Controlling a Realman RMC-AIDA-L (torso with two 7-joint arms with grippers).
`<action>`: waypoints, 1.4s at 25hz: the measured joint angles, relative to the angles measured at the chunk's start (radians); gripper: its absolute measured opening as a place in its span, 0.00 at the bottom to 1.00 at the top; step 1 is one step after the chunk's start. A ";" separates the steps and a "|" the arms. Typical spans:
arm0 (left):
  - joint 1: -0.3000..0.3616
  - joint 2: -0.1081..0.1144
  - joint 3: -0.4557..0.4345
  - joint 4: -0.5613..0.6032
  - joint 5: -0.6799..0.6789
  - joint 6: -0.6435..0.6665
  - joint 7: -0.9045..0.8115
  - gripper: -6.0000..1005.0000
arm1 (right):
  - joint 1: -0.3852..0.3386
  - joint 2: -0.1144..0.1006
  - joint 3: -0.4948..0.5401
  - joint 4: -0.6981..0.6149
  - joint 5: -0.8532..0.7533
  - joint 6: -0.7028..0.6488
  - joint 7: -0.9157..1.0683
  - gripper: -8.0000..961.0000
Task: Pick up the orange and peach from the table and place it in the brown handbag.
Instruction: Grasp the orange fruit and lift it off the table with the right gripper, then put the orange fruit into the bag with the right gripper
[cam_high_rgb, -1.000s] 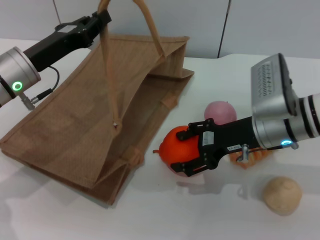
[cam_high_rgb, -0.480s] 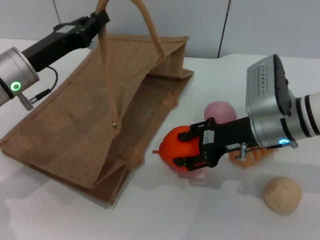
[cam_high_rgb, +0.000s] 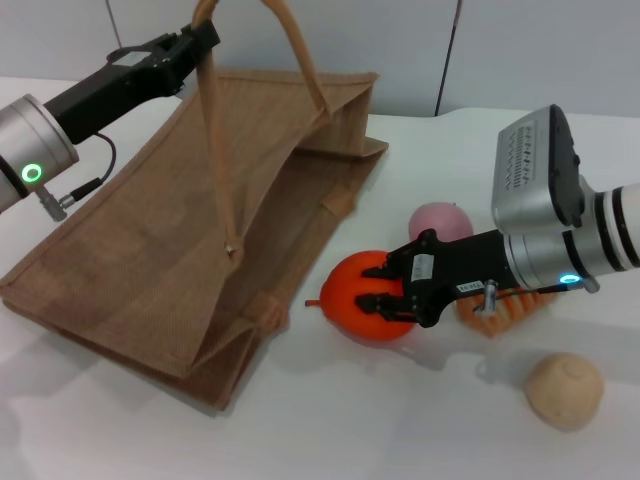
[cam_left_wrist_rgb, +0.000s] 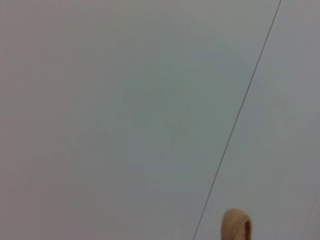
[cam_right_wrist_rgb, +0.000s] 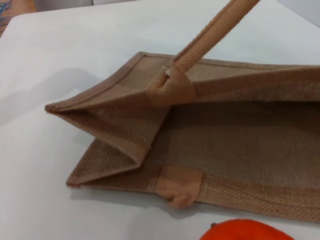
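Observation:
The orange (cam_high_rgb: 358, 295) is glossy orange-red with a stem nub and sits on the table by the mouth of the brown handbag (cam_high_rgb: 170, 250). My right gripper (cam_high_rgb: 393, 287) is closing on the orange; its top edge shows in the right wrist view (cam_right_wrist_rgb: 250, 231), facing the bag's open mouth (cam_right_wrist_rgb: 240, 140). The pale pink peach (cam_high_rgb: 440, 222) lies on the table behind my right gripper. My left gripper (cam_high_rgb: 200, 42) is shut on a bag handle (cam_high_rgb: 212, 130) and holds it up. The handle's tip shows in the left wrist view (cam_left_wrist_rgb: 236, 225).
An orange-and-cream ridged bread (cam_high_rgb: 500, 310) lies under my right arm. A beige rough ball (cam_high_rgb: 565, 390) lies at the front right. The white table (cam_high_rgb: 120, 430) runs along the front. A grey wall panel (cam_high_rgb: 400, 50) stands behind.
My right gripper has closed further around the orange and shifted slightly right and up. The left arm and the bag have not moved.

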 joint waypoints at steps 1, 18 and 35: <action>0.000 0.000 0.000 0.000 0.000 0.000 0.000 0.12 | 0.000 0.000 0.000 -0.001 0.000 0.000 0.000 0.44; -0.003 0.003 0.014 0.003 0.011 -0.081 -0.016 0.13 | -0.063 -0.005 0.013 -0.122 0.024 -0.168 -0.001 0.23; -0.022 0.005 0.015 0.009 0.012 -0.255 -0.101 0.13 | -0.074 -0.004 0.005 -0.197 0.166 -0.249 -0.046 0.11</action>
